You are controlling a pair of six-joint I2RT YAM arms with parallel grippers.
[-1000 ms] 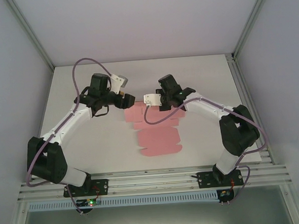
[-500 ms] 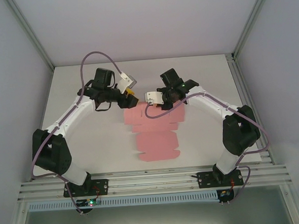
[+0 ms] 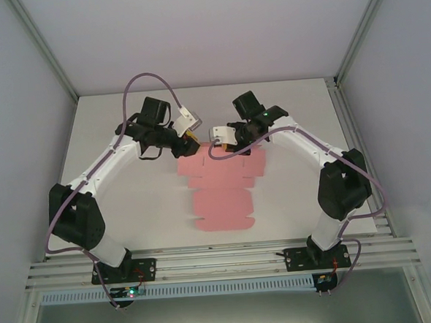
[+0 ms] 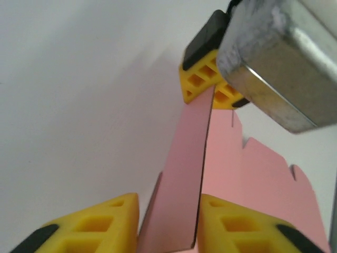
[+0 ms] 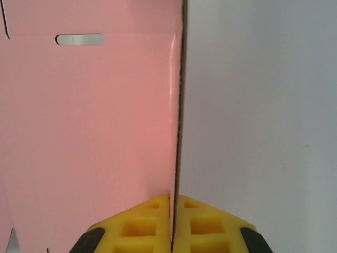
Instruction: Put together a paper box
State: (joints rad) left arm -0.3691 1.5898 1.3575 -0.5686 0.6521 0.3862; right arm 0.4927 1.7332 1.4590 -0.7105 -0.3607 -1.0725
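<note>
From above, the left hand (image 3: 189, 140) and the right hand (image 3: 233, 143) meet nose to nose at the far edge of the paper box (image 3: 221, 201), a pink die-cut sheet lying in the middle of the white bench (image 3: 145, 210). There the grips are hidden under the wrists. The left wrist camera shows a flap (image 4: 181, 174) standing up between that hand's yellow fingers (image 4: 89, 226), which are spread a little apart. The right wrist camera shows the right hand's fingers (image 5: 210, 226) pressed together, pinching the raised flap's edge. A slot (image 5: 80, 39) is cut in the pink card to its left.
</note>
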